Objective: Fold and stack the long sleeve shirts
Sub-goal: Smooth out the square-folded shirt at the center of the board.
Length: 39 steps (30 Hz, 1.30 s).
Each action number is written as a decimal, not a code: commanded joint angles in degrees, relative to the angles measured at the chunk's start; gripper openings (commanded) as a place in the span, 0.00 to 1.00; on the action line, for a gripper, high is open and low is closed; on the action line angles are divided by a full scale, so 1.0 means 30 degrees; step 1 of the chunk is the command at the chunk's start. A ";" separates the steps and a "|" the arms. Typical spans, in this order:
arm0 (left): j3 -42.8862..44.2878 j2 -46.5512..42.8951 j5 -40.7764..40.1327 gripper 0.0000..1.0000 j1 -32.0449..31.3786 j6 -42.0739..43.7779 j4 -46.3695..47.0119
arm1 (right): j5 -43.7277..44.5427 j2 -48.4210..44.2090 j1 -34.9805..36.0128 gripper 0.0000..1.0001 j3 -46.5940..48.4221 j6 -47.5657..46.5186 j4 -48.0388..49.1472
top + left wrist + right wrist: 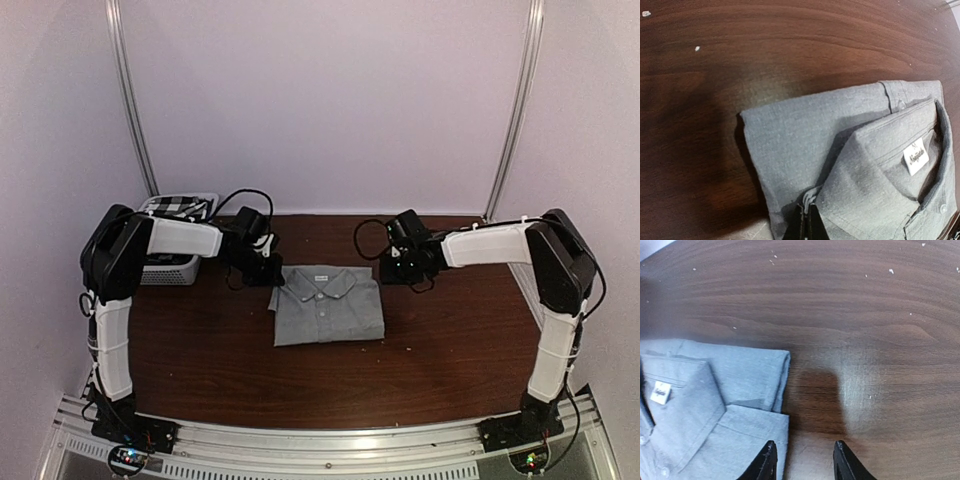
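The grey shirt (328, 305) lies folded, collar up, at the middle of the table (200, 350). The left gripper (806, 225) is clamped shut on its collar-end edge. The right gripper (802, 460) stands with fingers apart at the opposite corner. The checked shirt (178, 207) sits in the basket (168, 270) at the table's far-left corner.

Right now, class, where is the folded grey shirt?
In the top view the grey shirt lies folded at mid-table, between the left tool and the right tool, with the white basket further off to its left.
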 commanded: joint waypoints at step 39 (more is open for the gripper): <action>-0.0884 -0.4409 0.0322 0.56 0.0498 0.0802 -0.0716 | -0.2379 -0.3959 0.1100 0.61 -0.4314 0.2815 0.1310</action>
